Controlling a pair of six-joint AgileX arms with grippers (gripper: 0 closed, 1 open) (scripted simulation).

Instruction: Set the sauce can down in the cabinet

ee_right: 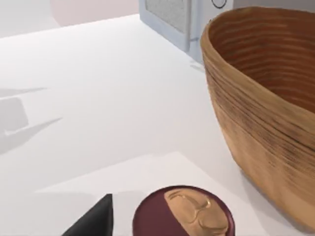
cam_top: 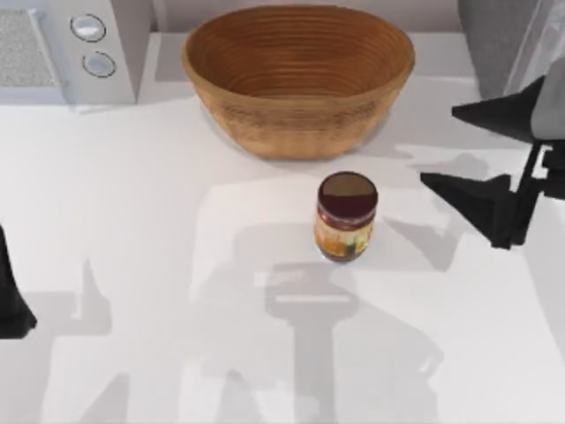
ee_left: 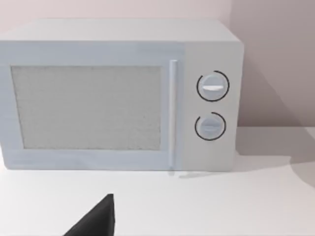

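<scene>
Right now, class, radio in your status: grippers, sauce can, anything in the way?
Right gripper open, right of the can. Left gripper parked at left edge. Small maroon-lidded sauce can upright on table, untouched. Big woven brown basket behind it.

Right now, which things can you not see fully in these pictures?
- Can: right wrist view's edge cuts off its label.
- Basket: same view's edge cuts off part.
- Microwave: top view's edge cuts it.
- Left hand: mostly cut off by the top view's edge.
- Right hand, open, beside the can: arm cut off.
</scene>
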